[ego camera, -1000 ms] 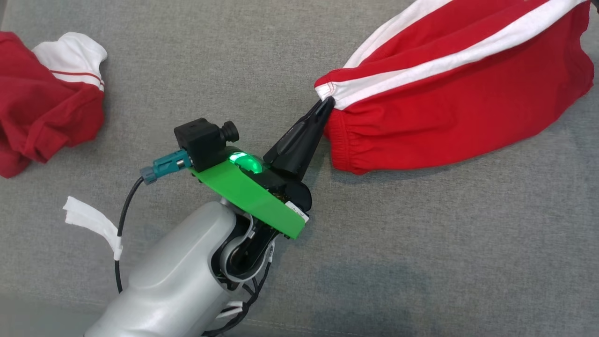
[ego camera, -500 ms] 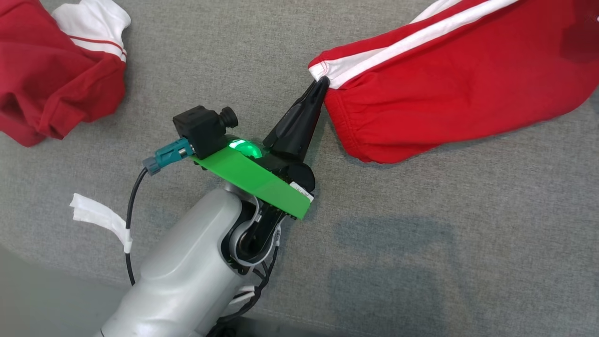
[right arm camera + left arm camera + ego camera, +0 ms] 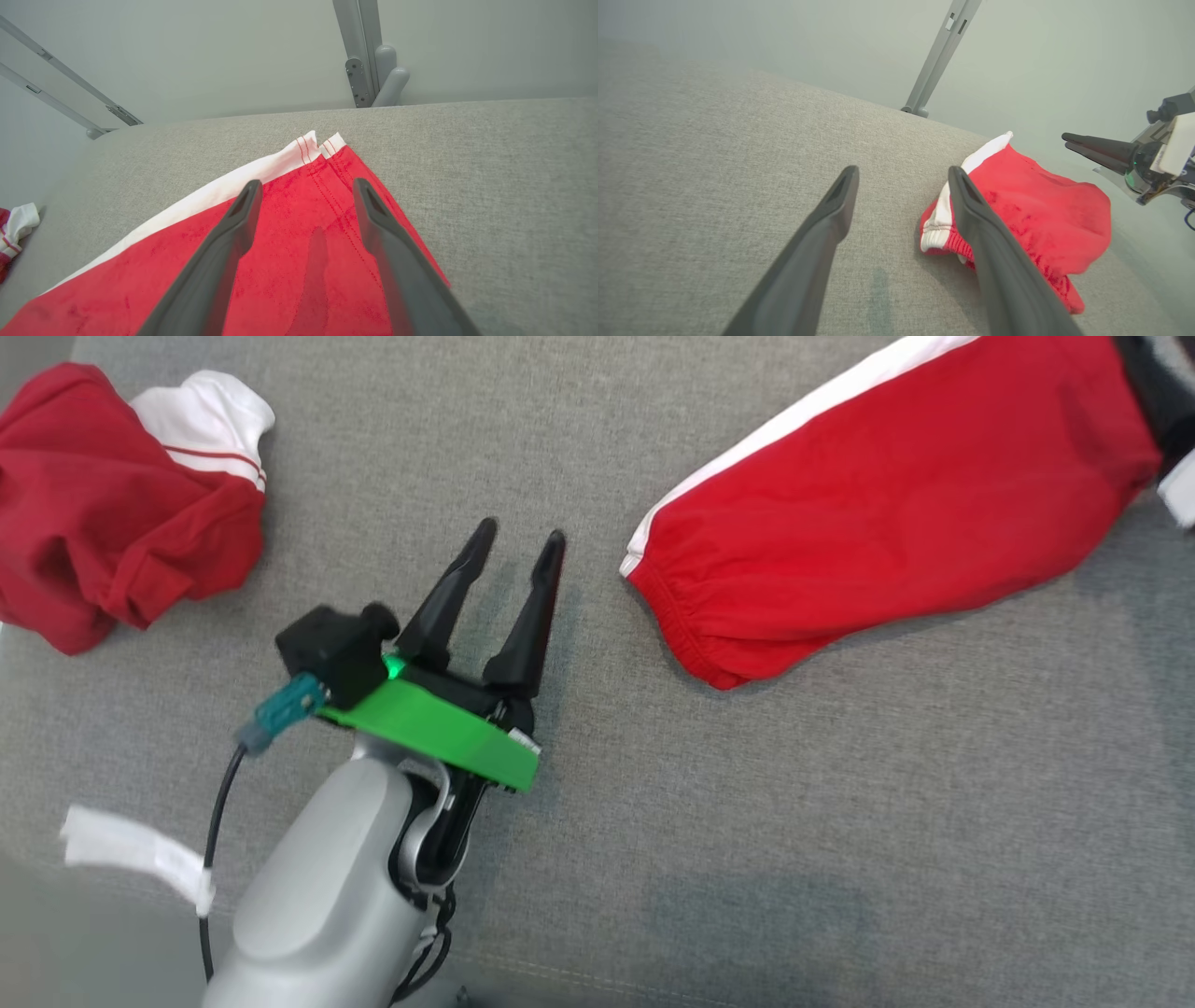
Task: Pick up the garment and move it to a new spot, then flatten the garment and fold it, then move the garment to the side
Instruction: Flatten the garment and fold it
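"Red garment (image 3: 887,504), white stripe: location and progress?" the operator asks.

"Stretched out at the right of the grey surface (image 3: 747,849), free of both grippers. Left gripper (image 3: 520,534): fingers apart, empty, just left of its waistband. Right gripper (image 3: 303,186): fingers apart, above its right end. Relocation looks done, flattening nearly. Folding and moving aside remain. A crumpled red bundle (image 3: 112,513) lies far left," the technician replies.

Red garment (image 3: 887,513) with 1 white side stripe, flat on the grey surface (image 3: 747,849), gathered waistband leftward.
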`<state>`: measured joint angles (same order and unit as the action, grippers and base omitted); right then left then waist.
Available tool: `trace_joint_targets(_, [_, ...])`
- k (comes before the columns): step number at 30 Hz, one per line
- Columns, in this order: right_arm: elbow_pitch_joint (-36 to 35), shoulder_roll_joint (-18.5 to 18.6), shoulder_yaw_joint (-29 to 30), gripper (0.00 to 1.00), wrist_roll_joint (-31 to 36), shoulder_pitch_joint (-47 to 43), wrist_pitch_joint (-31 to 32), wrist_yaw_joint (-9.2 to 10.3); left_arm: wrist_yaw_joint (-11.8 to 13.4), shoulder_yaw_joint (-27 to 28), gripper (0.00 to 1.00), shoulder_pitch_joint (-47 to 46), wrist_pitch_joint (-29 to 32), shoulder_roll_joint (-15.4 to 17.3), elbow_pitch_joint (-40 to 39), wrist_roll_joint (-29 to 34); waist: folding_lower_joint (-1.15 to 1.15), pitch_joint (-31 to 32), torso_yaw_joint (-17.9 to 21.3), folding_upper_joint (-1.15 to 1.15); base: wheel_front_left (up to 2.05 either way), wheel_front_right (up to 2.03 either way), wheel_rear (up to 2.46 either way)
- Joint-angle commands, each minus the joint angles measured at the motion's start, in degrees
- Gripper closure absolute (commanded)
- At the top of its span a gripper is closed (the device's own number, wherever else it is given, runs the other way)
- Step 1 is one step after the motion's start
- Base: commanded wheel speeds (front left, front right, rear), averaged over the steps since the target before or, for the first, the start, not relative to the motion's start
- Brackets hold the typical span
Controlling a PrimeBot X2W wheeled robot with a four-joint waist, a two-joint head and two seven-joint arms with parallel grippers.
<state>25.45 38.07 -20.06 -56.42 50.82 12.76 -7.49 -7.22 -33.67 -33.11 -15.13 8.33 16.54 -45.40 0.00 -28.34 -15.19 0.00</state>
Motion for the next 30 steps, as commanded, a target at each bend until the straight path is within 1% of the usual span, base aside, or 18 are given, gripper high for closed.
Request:
trace_joint_targets(1, [-0.9,0.3,-0.2,0.00,-1.3,-2.9,-1.2,0.00,0.6,1.9,0.00,2.1,0.0,-0.7,-0.3,3.1,0.00,3.1,1.8,0.00,0.00,0.00,0.00])
trace_joint_targets(3, [-2.5,0.8,-0.5,0.00,-3.2,-7.1,-2.7,0.00,1.9,5.1,0.00,5.4,0.0,-1.9,-1.7,8.8,0.00,4.7,2.1,0.00,0.00,0.00,0.00])
trace_joint_targets(7, [-5.4,2.7,-1.4,0.00,-5.1,-14.7,-5.9,0.00,4.4,9.8,0.00,12.0,0.0,-3.8,-5.1,16.3,0.00,7.3,2.4,0.00,0.00,0.00,0.00])
trace_joint_targets(11, [-6.0,3.6,-2.2,0.00,-4.7,-19.8,-8.8,0.00,5.9,11.1,0.00,17.5,0.0,-5.1,-8.4,21.1,0.00,9.3,2.1,0.00,0.00,0.00,0.00])
trace_joint_targets(14, [-4.2,3.5,-2.1,0.00,-3.7,-20.6,-10.0,0.00,6.3,10.4,0.00,20.7,0.0,-5.3,-10.2,23.3,0.00,10.1,1.2,0.00,0.00,0.00,0.00])
trace_joint_targets(17, [-0.8,2.5,-2.0,0.00,-2.0,-18.6,-9.8,0.00,6.7,8.7,0.00,22.9,0.0,-5.4,-11.4,23.1,0.00,10.2,0.1,0.00,0.00,0.00,0.00])
trace_joint_targets(22, [6.5,0.8,-3.5,0.00,3.5,-12.5,-7.1,0.00,7.4,5.3,0.00,23.3,0.0,-5.4,-12.7,22.8,0.00,9.2,-2.0,0.00,0.00,0.00,0.00])
trace_joint_targets(25, [12.4,-0.2,-5.8,0.00,9.5,-6.5,-4.7,0.00,7.6,3.8,0.00,21.7,0.0,-5.4,-13.2,23.2,0.00,7.9,-3.4,0.00,0.00,0.00,0.00])
trace_joint_targets(30, [19.6,-0.7,-7.9,0.00,16.2,-0.4,-2.7,0.00,7.6,3.2,0.00,20.7,0.0,-5.4,-13.2,23.5,0.00,6.4,-5.1,0.00,0.00,0.00,0.00])
